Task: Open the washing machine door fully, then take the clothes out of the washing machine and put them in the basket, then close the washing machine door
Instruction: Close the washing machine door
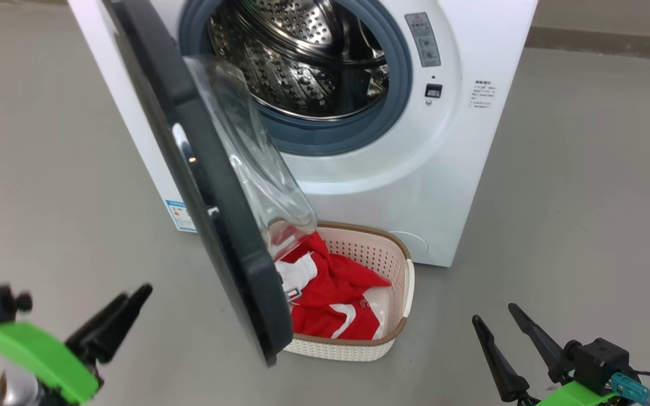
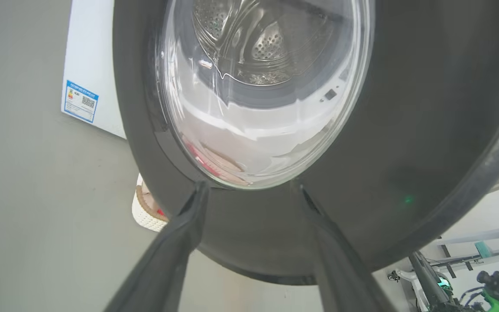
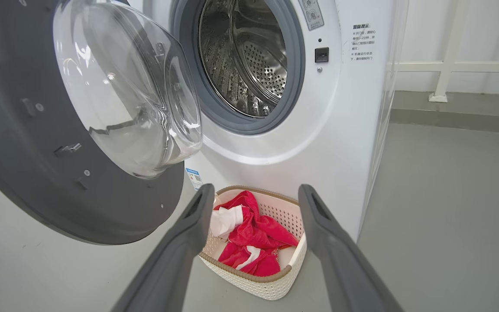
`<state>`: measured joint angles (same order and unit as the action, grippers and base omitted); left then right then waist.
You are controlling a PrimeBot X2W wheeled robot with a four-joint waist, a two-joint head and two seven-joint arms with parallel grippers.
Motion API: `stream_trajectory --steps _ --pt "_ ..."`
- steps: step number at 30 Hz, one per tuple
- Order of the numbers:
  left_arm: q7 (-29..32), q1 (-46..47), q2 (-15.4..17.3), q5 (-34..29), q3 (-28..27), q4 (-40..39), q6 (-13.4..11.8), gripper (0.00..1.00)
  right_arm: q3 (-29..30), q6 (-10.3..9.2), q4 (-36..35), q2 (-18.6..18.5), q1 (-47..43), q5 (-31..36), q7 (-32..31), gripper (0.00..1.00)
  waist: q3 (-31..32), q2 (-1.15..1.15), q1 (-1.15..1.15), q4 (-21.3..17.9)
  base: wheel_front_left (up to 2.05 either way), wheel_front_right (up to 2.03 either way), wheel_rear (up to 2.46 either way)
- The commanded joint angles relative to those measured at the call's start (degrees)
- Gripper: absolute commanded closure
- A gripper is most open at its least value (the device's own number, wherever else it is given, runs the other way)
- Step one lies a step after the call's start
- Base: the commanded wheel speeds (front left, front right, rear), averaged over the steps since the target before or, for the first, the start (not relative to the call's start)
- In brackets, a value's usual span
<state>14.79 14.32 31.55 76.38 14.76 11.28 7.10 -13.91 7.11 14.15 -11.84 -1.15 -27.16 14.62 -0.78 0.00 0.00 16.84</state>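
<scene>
The white washing machine (image 1: 443, 169) stands with its door (image 1: 212, 186) swung out toward me, black rim edge-on and glass bowl facing the drum (image 1: 302, 56), which shows bare perforated steel. Below the opening, the cream basket (image 1: 392, 254) sits on the floor holding the red and white clothes (image 1: 336, 293). My left gripper (image 2: 251, 188) is open, its fingers spread just in front of the door's outer face (image 2: 405, 130); it also shows at the lower left (image 1: 133, 293). My right gripper (image 3: 254, 190) is open, pointing at the basket (image 3: 258, 277) and clothes (image 3: 254, 234) from a distance, and sits low right (image 1: 494, 313).
Grey floor (image 1: 584, 225) surrounds the machine on all sides. A blue label (image 1: 181, 214) is stuck low on the machine's left side. A white railing (image 3: 448, 65) runs along the wall behind and to the right of the machine.
</scene>
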Motion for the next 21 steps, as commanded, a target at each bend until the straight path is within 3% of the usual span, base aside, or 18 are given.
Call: stream_trajectory --steps 1,10,21 --pt "-1.63 0.40 2.09 -0.13 -2.84 -0.40 0.38 0.00 -1.12 0.37 -1.17 -0.49 -0.06 0.15 0.38 0.00 0.49 0.00 0.00 0.44 0.00 0.00 0.00" --pt "-10.55 -6.94 -0.58 1.37 -2.33 3.72 0.38 0.00 -1.50 0.37 -0.88 -0.58 -0.25 0.03 0.38 0.00 1.28 0.00 0.00 0.75 0.00 0.00 0.00" --pt "-23.40 -10.87 -3.18 -3.30 1.65 10.98 0.38 0.00 -1.74 0.37 -0.47 -0.73 -0.63 -0.20 0.38 0.00 2.25 0.00 0.00 0.60 0.00 0.00 0.00"
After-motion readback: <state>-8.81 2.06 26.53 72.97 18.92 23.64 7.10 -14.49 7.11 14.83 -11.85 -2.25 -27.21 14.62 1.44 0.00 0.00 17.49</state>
